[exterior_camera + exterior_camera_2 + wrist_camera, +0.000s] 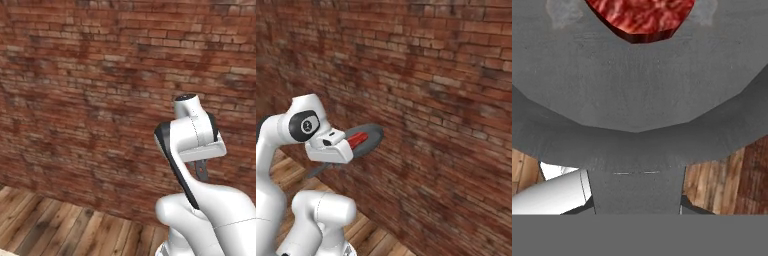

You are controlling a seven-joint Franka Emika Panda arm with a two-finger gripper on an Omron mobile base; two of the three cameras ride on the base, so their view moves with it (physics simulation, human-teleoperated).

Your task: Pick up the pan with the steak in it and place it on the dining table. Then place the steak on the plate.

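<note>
The pan is lying closest to my hand camera, its grey floor spreading across the view and its handle running down between my fingers, so I judge my gripper to be clenched on that handle, though the fingertips themselves are hidden. The steak is sitting around the middle of the pan, and in the right base view it is showing as a red strip inside the pan's rim. I am holding the pan up in the air, in front of a brick wall and over a wooden floor. I judge the pickup to be done and the carry under way. Setting the pan on the dining table and moving the steak to the plate are both left to do.
</note>
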